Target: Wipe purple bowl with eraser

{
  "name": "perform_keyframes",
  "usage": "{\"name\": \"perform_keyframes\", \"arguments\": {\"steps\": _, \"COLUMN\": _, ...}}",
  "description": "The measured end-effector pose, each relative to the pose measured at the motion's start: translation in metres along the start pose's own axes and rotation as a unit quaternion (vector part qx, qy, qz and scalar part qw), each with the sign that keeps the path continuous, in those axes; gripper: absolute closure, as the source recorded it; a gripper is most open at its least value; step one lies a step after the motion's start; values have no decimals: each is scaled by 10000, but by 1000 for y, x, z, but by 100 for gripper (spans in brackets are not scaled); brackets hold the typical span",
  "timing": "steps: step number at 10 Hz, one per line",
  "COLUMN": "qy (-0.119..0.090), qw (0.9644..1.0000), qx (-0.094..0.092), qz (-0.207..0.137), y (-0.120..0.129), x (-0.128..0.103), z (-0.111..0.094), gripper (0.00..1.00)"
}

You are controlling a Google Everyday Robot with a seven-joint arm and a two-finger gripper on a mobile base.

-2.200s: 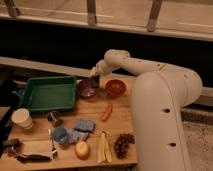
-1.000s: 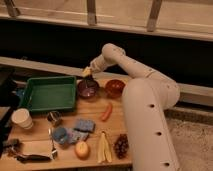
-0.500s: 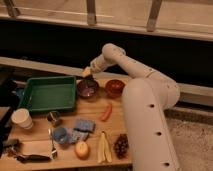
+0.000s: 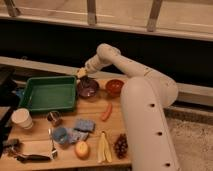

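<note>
The purple bowl (image 4: 88, 88) sits on the wooden table right of the green tray. My gripper (image 4: 82, 74) hangs just above the bowl's far left rim, at the end of the white arm (image 4: 120, 57) that reaches in from the right. A small dark shape under the gripper, at the bowl's rim (image 4: 86, 80), may be the eraser; I cannot make it out as a block.
An orange-red bowl (image 4: 114, 86) stands right of the purple bowl. A green tray (image 4: 48, 93) lies to the left. In front lie a metal cup (image 4: 53, 118), blue pads (image 4: 83, 125), a small blue cup (image 4: 60, 135), a red pepper (image 4: 106, 112), an apple (image 4: 81, 149), a banana (image 4: 103, 147), grapes (image 4: 120, 145) and a white cup (image 4: 22, 119).
The arm's elbow swung left from 2.2 s ago and the camera's view of the arm changed. Over the last second the gripper has stayed over the purple bowl's rim.
</note>
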Motion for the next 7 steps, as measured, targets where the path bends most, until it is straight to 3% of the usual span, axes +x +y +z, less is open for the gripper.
{"name": "perform_keyframes", "arguments": {"steps": 3, "qy": -43, "qw": 9999, "qx": 51, "qz": -75, "y": 5, "x": 5, "z": 7, "gripper": 100}}
{"name": "perform_keyframes", "arguments": {"steps": 7, "qy": -107, "qw": 9996, "qx": 238, "qz": 112, "y": -12, "x": 16, "z": 27, "gripper": 100}}
